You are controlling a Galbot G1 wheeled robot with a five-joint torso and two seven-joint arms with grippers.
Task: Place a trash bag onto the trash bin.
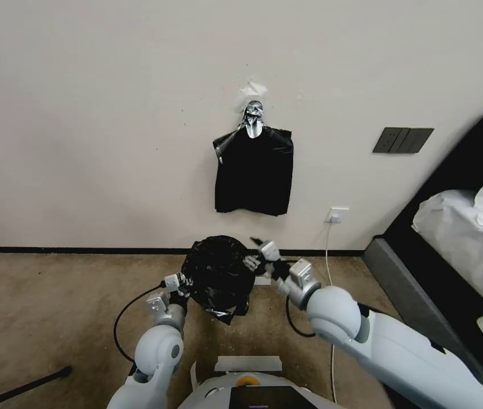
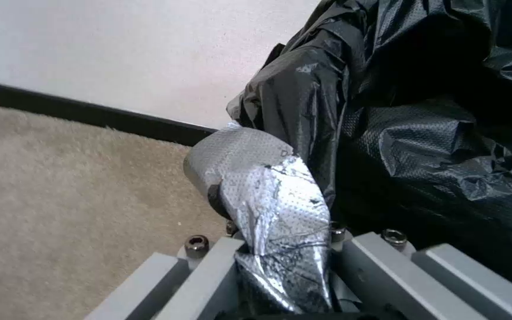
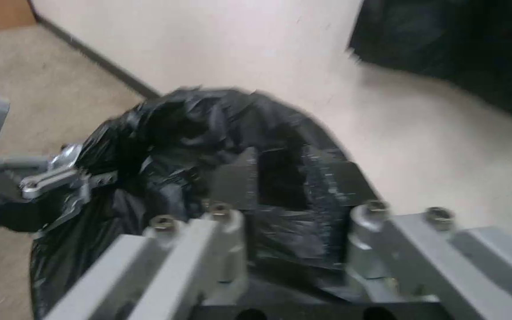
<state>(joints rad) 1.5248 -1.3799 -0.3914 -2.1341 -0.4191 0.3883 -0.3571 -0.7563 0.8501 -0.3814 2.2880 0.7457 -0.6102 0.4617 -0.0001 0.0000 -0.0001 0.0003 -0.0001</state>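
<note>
The trash bag (image 1: 218,272) hangs bunched between both arms, above the carpet (image 1: 54,307) just near of the wall's baseboard (image 1: 82,250). The left gripper (image 1: 177,282) holds the bag's left edge; in its wrist view shiny film is bunched between the closed fingers, so it looks clamped on the plastic. The right gripper (image 1: 259,261) is at the bag's far right edge, and in its wrist view film lies between its fingers (image 3: 229,231), not yet pinched, as they are still closing. The trash bin itself is not something I can locate under the bag.

To do this step well, I judge the two grips should pull evenly apart so the mouth opens round, keeping the thin plastic taut but not stretched to tearing. The spare bundle of bags (image 1: 254,170) taped to the wall stays out of it.
</note>
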